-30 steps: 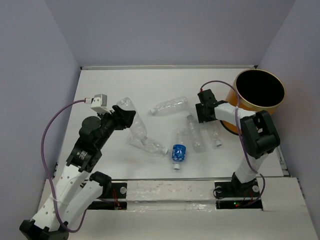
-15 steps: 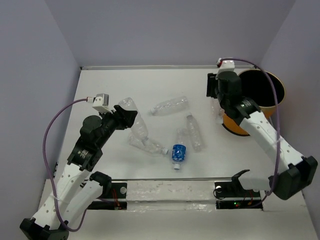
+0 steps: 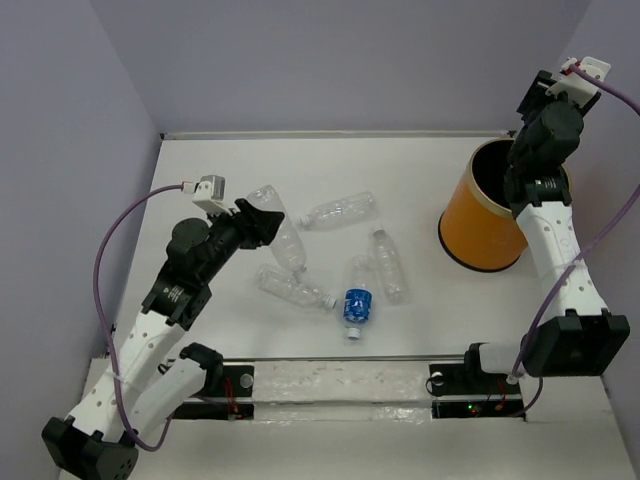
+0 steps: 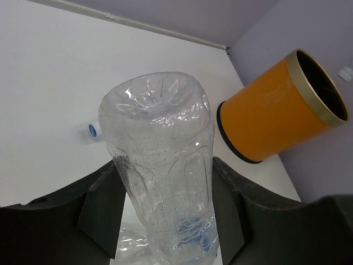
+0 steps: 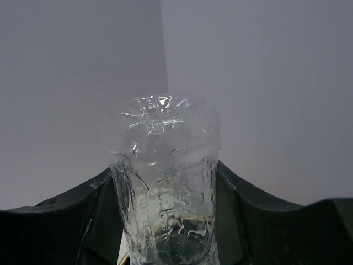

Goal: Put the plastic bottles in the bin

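Two clear plastic bottles are clamped: the left end effector grips a bottle above the bench; the right end effector grips another bottle high near the orange bin.

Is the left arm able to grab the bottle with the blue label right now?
Probably not yet. The left arm has its jaws shut on a clear bottle, so it would have to drop that first. The blue-label bottle itself lies uncovered.
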`<state>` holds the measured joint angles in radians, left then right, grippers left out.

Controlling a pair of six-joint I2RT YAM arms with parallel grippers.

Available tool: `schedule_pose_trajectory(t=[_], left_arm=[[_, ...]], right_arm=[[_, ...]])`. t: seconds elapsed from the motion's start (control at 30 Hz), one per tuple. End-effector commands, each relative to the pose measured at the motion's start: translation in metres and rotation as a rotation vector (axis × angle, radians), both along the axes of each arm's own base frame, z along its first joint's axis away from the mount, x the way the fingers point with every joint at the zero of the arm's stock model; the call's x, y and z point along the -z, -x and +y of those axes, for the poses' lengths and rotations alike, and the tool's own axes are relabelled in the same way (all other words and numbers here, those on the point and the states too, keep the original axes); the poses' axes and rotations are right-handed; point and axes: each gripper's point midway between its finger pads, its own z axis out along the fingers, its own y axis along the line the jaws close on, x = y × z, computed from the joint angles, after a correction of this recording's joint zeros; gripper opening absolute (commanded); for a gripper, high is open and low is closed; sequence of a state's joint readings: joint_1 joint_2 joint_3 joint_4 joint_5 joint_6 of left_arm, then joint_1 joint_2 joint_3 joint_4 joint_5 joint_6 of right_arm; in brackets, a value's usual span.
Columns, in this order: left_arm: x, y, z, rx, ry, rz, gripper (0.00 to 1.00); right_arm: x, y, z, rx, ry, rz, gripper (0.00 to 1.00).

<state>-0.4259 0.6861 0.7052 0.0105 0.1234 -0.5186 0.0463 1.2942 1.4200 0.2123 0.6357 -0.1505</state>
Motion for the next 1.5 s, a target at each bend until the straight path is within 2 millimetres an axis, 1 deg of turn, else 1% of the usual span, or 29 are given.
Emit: schedule_pose_trajectory(t=[0.0, 0.03, 0.1, 0.13, 0.17, 0.2, 0.23, 0.27, 0.3, 0.37, 0.4, 0.43, 0.47, 0.5, 0.53, 0.6, 0.67, 0.7, 0.73, 0.77, 0.83, 0.87, 0.9, 1.07, 1.13, 1.23, 1.33, 1.37, 1.47], left_arm=[[-0.074, -0.004, -0.023, 0.087, 0.105, -0.160, 0.53], [-0.087, -0.006, -0.034, 0.118, 0.120, -0.179, 0.52], [-0.101, -0.009, -0.047, 0.135, 0.130, -0.198, 0.51], [-0.121, -0.010, -0.052, 0.143, 0.143, -0.234, 0.50], [-0.119, -0.019, -0.064, 0.147, 0.130, -0.218, 0.50], [-0.125, -0.014, -0.079, 0.181, 0.121, -0.232, 0.50], [-0.148, -0.016, -0.082, 0.163, 0.136, -0.266, 0.50], [-0.142, -0.026, -0.096, 0.164, 0.118, -0.245, 0.50], [-0.150, -0.024, -0.107, 0.179, 0.127, -0.252, 0.50], [-0.167, -0.036, -0.125, 0.182, 0.139, -0.270, 0.50], [-0.175, -0.039, -0.132, 0.156, 0.151, -0.276, 0.50], [-0.180, -0.041, -0.140, 0.161, 0.158, -0.282, 0.50], [-0.193, -0.048, -0.152, 0.164, 0.169, -0.305, 0.50], [-0.201, -0.049, -0.160, 0.169, 0.178, -0.315, 0.50], [-0.212, -0.051, -0.178, 0.181, 0.193, -0.327, 0.50], [-0.223, -0.055, -0.195, 0.182, 0.206, -0.352, 0.50], [-0.233, -0.064, -0.223, 0.186, 0.220, -0.374, 0.49], [-0.239, -0.067, -0.230, 0.186, 0.229, -0.384, 0.49], [-0.263, -0.067, -0.233, 0.175, 0.268, -0.423, 0.49], [-0.248, -0.080, -0.255, 0.177, 0.254, -0.409, 0.49], [-0.256, -0.095, -0.279, 0.174, 0.293, -0.422, 0.46], [-0.282, -0.088, -0.272, 0.171, 0.341, -0.455, 0.46], [-0.260, -0.104, -0.297, 0.175, 0.325, -0.431, 0.45], [-0.249, -0.128, -0.350, 0.142, 0.475, -0.477, 0.45], [-0.236, -0.130, -0.369, 0.117, 0.507, -0.484, 0.44], [-0.227, -0.128, -0.381, 0.109, 0.570, -0.516, 0.44], [-0.201, -0.126, -0.403, 0.141, 0.580, -0.527, 0.43], [-0.198, -0.123, -0.407, 0.159, 0.585, -0.533, 0.45], [-0.190, -0.111, -0.421, 0.202, 0.563, -0.556, 0.69]], right_arm=[[-0.004, -0.013, -0.030, 0.020, -0.008, -0.089, 0.48], [0.007, -0.013, -0.026, -0.007, -0.036, -0.074, 0.67], [0.013, -0.008, -0.015, -0.073, -0.055, -0.059, 0.91], [0.017, -0.007, -0.012, -0.094, -0.071, -0.043, 0.98], [0.021, -0.005, -0.007, -0.122, -0.128, -0.049, 1.00], [0.032, -0.004, -0.001, -0.153, -0.146, -0.001, 1.00], [0.029, 0.004, 0.003, -0.174, -0.161, -0.010, 1.00], [0.030, 0.010, 0.006, -0.191, -0.195, -0.015, 1.00], [0.035, 0.015, 0.011, -0.214, -0.214, -0.006, 0.98], [0.026, 0.047, 0.018, -0.250, -0.269, -0.058, 0.86], [0.038, 0.053, 0.027, -0.294, -0.278, -0.043, 0.72], [0.036, 0.064, 0.032, -0.323, -0.287, -0.062, 0.53], [0.021, 0.089, 0.039, -0.366, -0.308, -0.132, 0.10], [0.019, 0.098, 0.050, -0.426, -0.311, -0.139, 0.00], [0.029, 0.105, 0.058, -0.464, -0.346, -0.122, 0.00], [0.023, 0.131, 0.084, -0.604, -0.345, -0.138, 0.00], [0.029, 0.147, 0.105, -0.714, -0.372, -0.106, 0.00], [0.020, 0.166, 0.120, -0.797, -0.351, -0.120, 0.00], [0.019, 0.177, 0.127, -0.837, -0.353, -0.116, 0.00], [0.004, 0.192, 0.134, -0.877, -0.344, -0.152, 0.00], [-0.014, 0.221, 0.148, -0.961, -0.306, -0.189, 0.00], [-0.021, 0.231, 0.151, -0.982, -0.292, -0.205, 0.00], [-0.033, 0.244, 0.157, -1.017, -0.271, -0.228, 0.00], [-0.045, 0.256, 0.170, -1.101, -0.274, -0.242, 0.00], [-0.050, 0.260, 0.179, -1.163, -0.278, -0.245, 0.00], [-0.053, 0.263, 0.189, -1.228, -0.265, -0.246, 0.00], [-0.049, 0.258, 0.194, -1.266, -0.276, -0.235, 0.00], [-0.047, 0.256, 0.196, -1.282, -0.279, -0.228, 0.00], [-0.040, 0.250, 0.201, -1.314, -0.287, -0.215, 0.00]])
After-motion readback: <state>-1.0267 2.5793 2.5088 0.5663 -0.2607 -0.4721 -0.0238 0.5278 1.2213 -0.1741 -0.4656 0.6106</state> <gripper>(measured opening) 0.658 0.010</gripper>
